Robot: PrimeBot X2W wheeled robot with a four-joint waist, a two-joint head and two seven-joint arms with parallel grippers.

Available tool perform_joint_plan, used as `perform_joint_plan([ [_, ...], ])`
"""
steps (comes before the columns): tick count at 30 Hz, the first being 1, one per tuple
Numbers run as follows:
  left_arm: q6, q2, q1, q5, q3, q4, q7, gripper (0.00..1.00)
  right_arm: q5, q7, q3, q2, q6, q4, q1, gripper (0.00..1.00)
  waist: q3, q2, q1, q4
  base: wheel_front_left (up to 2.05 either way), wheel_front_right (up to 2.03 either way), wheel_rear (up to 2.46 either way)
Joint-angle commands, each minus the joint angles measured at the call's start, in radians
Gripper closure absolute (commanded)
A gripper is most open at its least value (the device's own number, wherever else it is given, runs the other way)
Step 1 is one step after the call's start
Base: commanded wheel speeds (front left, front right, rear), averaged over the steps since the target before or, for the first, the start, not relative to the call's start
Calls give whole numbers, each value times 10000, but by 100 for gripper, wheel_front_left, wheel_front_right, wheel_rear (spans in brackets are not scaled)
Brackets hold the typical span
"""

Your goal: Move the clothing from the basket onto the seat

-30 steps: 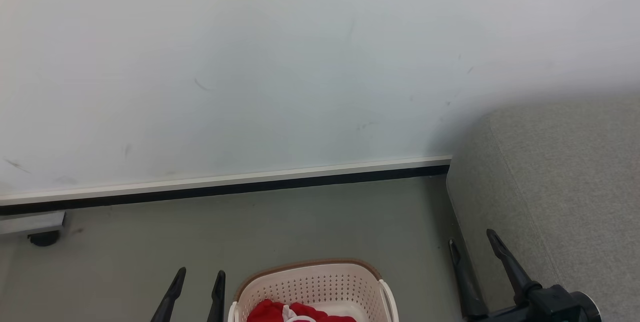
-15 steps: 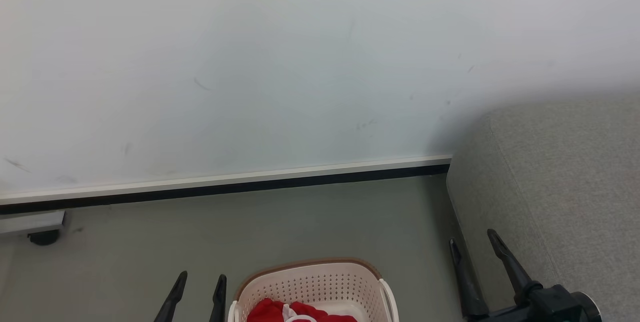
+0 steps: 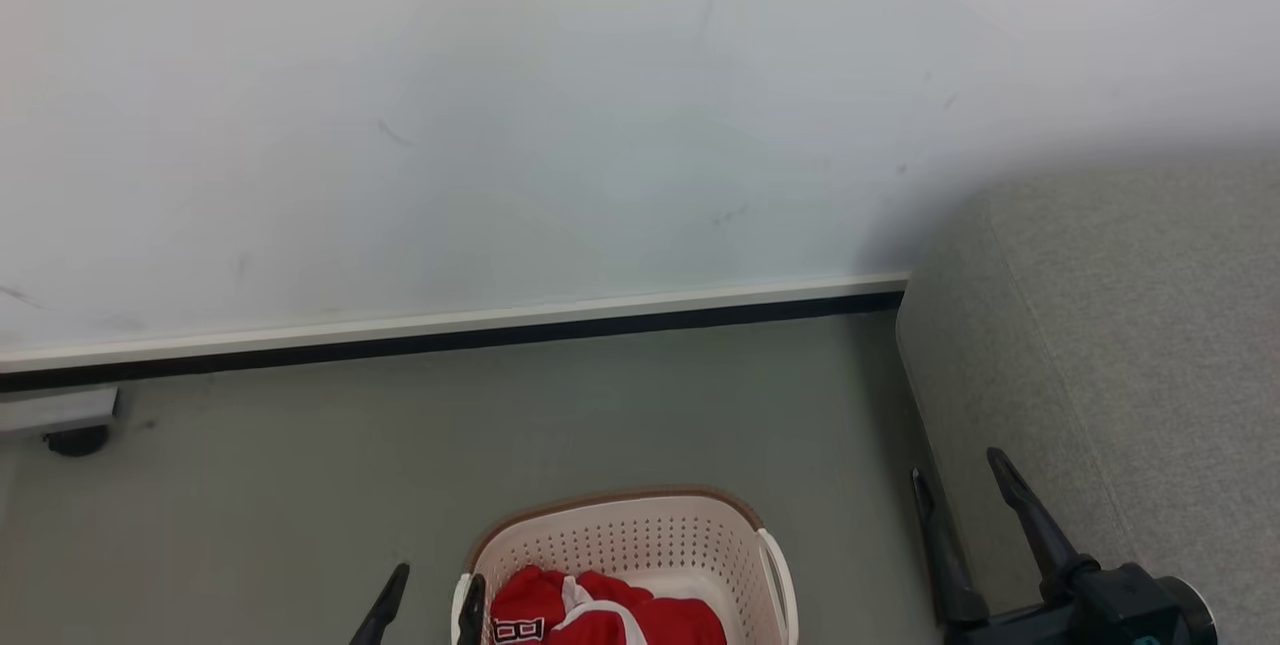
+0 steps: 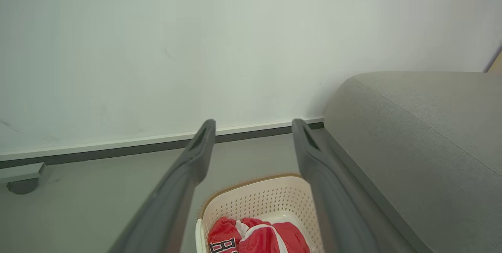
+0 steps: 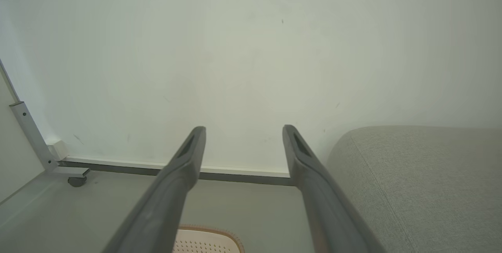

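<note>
The basket stands on the floor close before the robot and near the flank of the seat, so a short carry to the right is probably all each transfer needs. The clothing lies bunched in the basket's bottom, red with white panels and black-and-white lettering on its left fold. No garment lies on the part of the seat that is in view, so I judge the task barely begun.

The left gripper is held well above the basket, pointing nearly level, its fingers spread wide and empty. In the left wrist view they frame the basket and the pile, which reads as lining up for a reach down into it. The right gripper sits off to the side by the seat's flank, its fingers equally wide and holding nothing — likely parked there to leave the basket's mouth free.

The cloth is soft and will sag and trail, so a lift should rise well above the rim before swinging over.
</note>
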Motion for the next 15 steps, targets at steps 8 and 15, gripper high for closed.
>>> perform_joint_plan([
  [8,-199,15,-559,328,-294,460,-46,0,114,-20,5,35,7,-75,-388,0,1017,0,0,-189,0,0,0],
  [15,-379,36,-1356,570,-597,1213,-46,0,168,-22,27,-19,7,-204,-1009,0,2215,0,0,-348,0,0,0],
])
